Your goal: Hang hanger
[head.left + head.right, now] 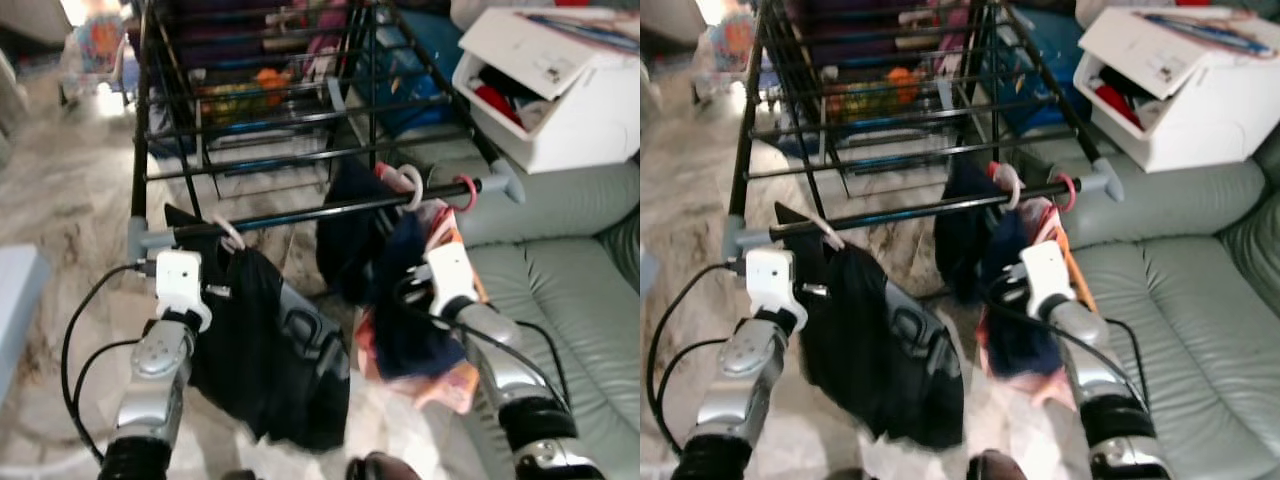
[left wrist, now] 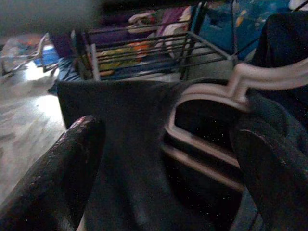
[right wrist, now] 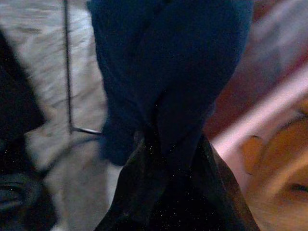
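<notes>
A black drying rack point(image 1: 250, 120) is seen ahead, with a grey-green sofa point(image 1: 560, 300) to the right and a white box point(image 1: 560, 80) resting on the sofa's back. On the rack's nearest rail point(image 1: 330, 208) three hooks are hung: a pale one at the left, a white one and a pink one toward the right end.

The left gripper point(image 2: 163, 159) is raised just below that rail. Its jaws are spread, and between them lie the shoulder of a pale hanger point(image 2: 240, 84) and the black garment point(image 1: 270, 350) draped over it. The cloth is seen against the inner face of one finger point(image 2: 57, 178); whether the other finger touches the hanger cannot be told. The hanger's hook point(image 1: 229, 232) sits over the rail just above the jaws, and the garment hangs down below them toward the floor.

The right gripper point(image 3: 168, 192) is held up beside the clothes at the right end of the rail. Its jaws are pressed together on a fold of dark blue cloth point(image 3: 168, 72), which rises from between the fingertips. An orange and pink garment point(image 1: 455, 380) hangs just beside the jaws, on the sofa side. The blue cloth hangs under the white hook point(image 1: 410, 185), above the jaws.
</notes>
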